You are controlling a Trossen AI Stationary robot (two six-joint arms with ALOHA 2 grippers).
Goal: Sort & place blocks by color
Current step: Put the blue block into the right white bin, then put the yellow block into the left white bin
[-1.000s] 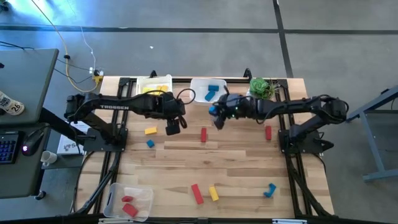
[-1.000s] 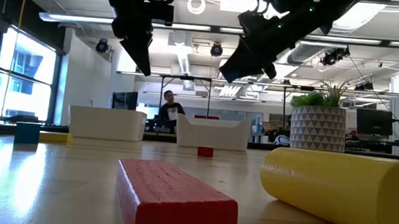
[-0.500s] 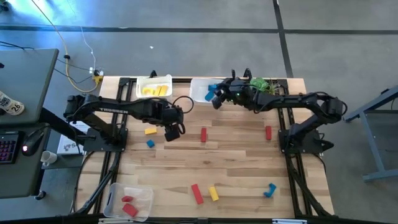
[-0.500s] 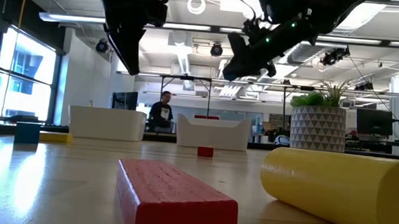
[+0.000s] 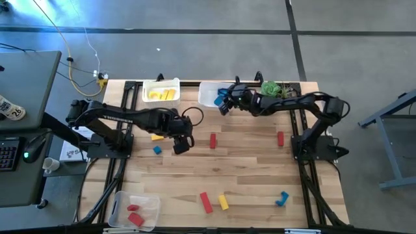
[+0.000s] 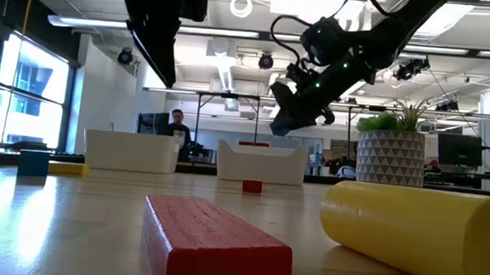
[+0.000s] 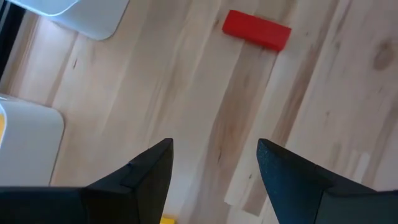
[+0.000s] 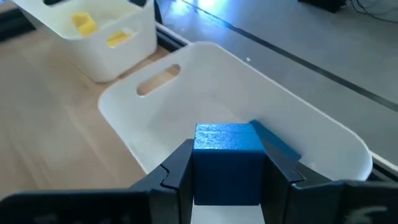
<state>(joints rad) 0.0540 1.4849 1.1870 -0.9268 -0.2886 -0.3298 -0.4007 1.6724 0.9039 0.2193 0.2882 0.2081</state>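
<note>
My right gripper (image 5: 224,102) is shut on a blue block (image 8: 227,158) and hangs over the middle white bin (image 8: 186,99) at the table's far edge; another blue block (image 8: 277,146) shows in the bin behind it. My left gripper (image 5: 181,144) stands open above bare wood left of the table's middle, with nothing between its fingers (image 7: 211,168). A red bar (image 7: 257,29) lies flat on the table to its right. A yellow block (image 5: 156,137) and a blue cube (image 5: 156,150) lie to its left. My right gripper pinches the blue block by two opposite sides (image 8: 202,168) between its two fingers (image 8: 177,171). The fingers slant down toward the table's far edge. The block is lifted clear above the bin's hollow, its top face slanted.
A bin with yellow pieces (image 5: 161,91) stands at the far left and a bin with red pieces (image 5: 135,211) at the near left corner. A potted plant (image 5: 272,89) stands at the far right. Loose blocks: red (image 5: 281,138), red (image 5: 206,202), yellow (image 5: 223,202), blue (image 5: 282,198).
My right gripper has carried the blue block toward the table's far edge, sinking and tipping further down, until it hangs over the middle bin. My left gripper, still open, has swung toward the near edge and rolled about its own axis.
</note>
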